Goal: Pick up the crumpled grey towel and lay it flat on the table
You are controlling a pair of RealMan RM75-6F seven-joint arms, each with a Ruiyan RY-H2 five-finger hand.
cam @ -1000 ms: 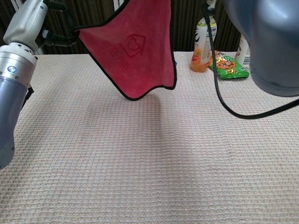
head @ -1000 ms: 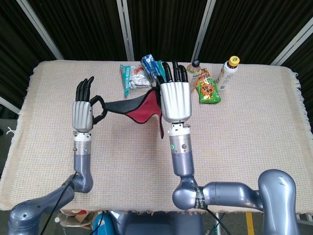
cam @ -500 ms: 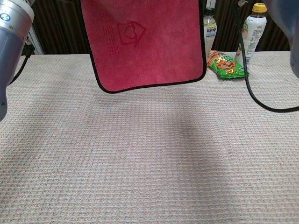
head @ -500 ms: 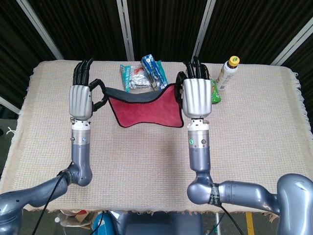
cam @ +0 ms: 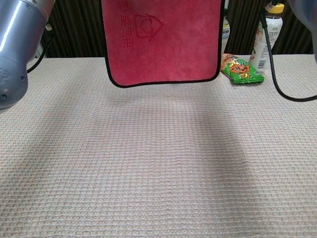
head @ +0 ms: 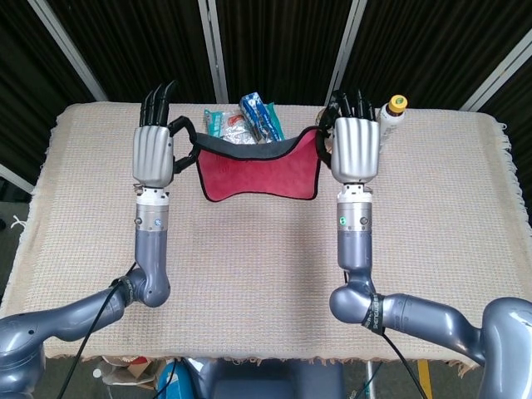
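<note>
Holding the towel (head: 259, 173) up by its top corners, you have your left robot hand (head: 155, 154) grasping one corner and your right robot hand (head: 357, 148) grasping the other. The towel hangs open and flat above the worktop (cam: 158, 168), not touching it. Behind it lie snack packs (head: 241, 123), and a bottle (cam: 263, 37) stands there too.

Towel (cam: 163, 44): soft matt cloth, fine short nap, red face, dark stitched edging, embossed house-and-heart mark. Table cover (cam: 158, 163): coarse waffle-weave fabric, beige, matt, frayed fringe at 3 o'clock edge. Left hand (head: 155, 155) and right hand (head: 356, 145): smooth silvery shells, satin sheen, black matt fingers. Snack packet (cam: 241, 69): glossy green plastic film. Bottle (cam: 262, 37): shiny plastic, yellow cap.
</note>
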